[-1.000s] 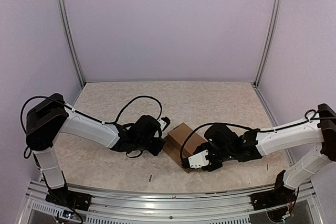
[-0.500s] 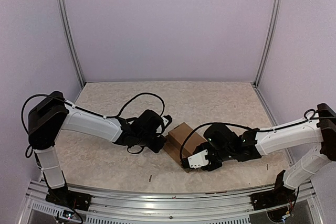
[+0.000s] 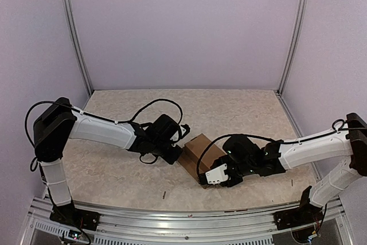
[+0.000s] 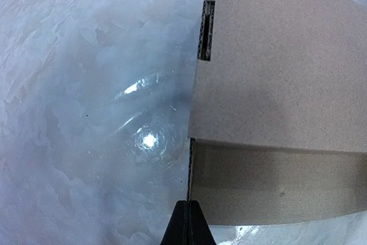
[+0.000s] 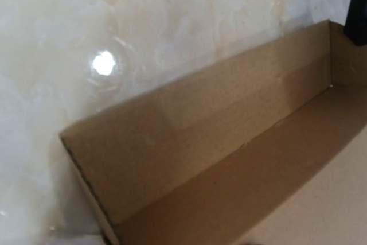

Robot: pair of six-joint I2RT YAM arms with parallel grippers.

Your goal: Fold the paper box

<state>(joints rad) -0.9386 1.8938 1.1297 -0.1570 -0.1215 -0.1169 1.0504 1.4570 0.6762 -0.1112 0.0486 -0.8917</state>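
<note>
Left gripper [image 4: 187,209]: jaws fully closed, pinching the thin edge of the box's side wall. Its tips sit right at the paper box [image 4: 275,84], on the box's 9 o'clock edge, by the crease between a lit panel and a shaded one. That looks like a grasp rather than a closed-finger brace, probably to keep the box from sliding. Right gripper [image 3: 213,175] comes in from the box's 4 o'clock with jaws partly apart; can't tell if they clamp a wall. Its camera looks into the tray, where one long wall stands upright and a corner is formed. The box sits on the table [image 3: 241,107] between both grippers, toward 6 o'clock of centre. My read: walls up, lid not yet closed.
</note>
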